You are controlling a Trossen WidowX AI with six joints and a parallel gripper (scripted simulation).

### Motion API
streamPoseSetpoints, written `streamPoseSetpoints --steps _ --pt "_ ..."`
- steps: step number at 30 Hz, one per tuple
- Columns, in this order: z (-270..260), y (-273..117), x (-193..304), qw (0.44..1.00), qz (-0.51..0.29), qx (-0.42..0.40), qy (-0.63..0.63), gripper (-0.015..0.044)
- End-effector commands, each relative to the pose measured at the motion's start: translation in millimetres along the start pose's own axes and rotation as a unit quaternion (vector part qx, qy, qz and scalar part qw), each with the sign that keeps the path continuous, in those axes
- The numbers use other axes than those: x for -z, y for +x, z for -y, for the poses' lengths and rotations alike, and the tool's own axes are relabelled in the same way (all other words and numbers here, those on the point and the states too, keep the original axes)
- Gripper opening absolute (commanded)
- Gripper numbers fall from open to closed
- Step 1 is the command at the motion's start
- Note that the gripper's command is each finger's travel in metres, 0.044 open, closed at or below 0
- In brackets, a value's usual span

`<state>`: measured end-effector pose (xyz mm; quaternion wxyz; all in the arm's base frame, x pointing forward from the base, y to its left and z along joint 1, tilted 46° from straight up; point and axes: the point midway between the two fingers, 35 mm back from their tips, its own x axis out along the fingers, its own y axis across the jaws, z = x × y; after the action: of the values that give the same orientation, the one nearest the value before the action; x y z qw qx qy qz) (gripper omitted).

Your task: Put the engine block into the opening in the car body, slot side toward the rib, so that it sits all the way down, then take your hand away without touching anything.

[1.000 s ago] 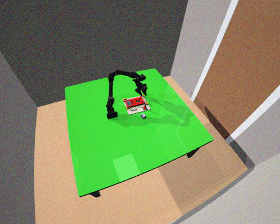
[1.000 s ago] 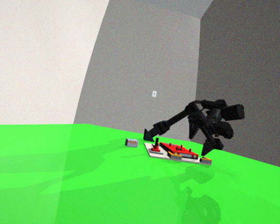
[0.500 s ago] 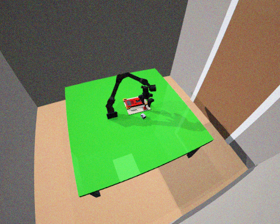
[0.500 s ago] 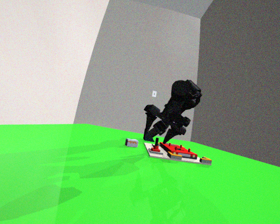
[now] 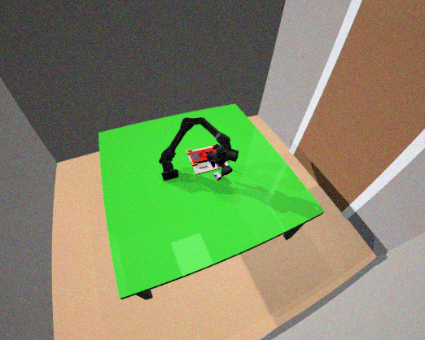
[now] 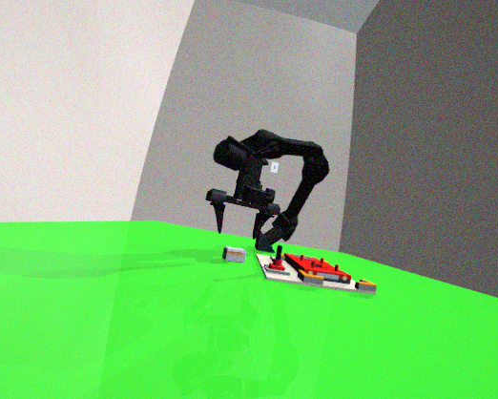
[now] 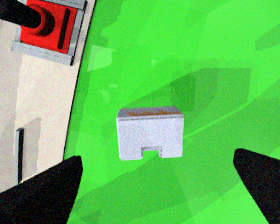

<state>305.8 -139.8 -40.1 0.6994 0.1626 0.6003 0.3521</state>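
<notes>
Engine block [image 5: 217,176] [image 6: 235,254] [image 7: 151,136] on green table [image 5: 149,228] [image 6: 175,334] [image 7: 216,30], off the white board [image 5: 202,168] [image 6: 291,279] [image 7: 43,100], not in car body [image 5: 203,155] [image 6: 313,264]. Exterior view: block left of board, apart from it. Top view: block at board's near side. Gripper [image 5: 220,167] [image 6: 237,235] [image 7: 160,160] above the block, fingers wide apart, nothing between them. Slot visible in block's side, wrist view. Red piece with black post [image 6: 277,264] [image 7: 51,30] on board's left part, exterior view; car body right of it, same board, yellow-topped corner brackets [image 6: 311,277] around.
</notes>
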Motion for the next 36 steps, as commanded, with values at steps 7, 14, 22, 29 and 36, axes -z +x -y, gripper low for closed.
streamPoseSetpoints --steps 7,14,22,29,36 --pt "-0.8 16.2 2.3 1.000 0.007 -0.010 -0.007 0.0440" --pt "-0.8 23.6 2.0 1.000 0.007 -0.010 -0.007 0.0440" --pt "-1.1 36.7 1.7 1.000 0.007 -0.010 -0.007 0.0440" --pt "-1.8 48.0 1.8 1.000 0.007 -0.011 -0.007 0.0440" --pt "-2.0 50.4 1.8 1.000 0.007 -0.011 -0.007 0.0335"
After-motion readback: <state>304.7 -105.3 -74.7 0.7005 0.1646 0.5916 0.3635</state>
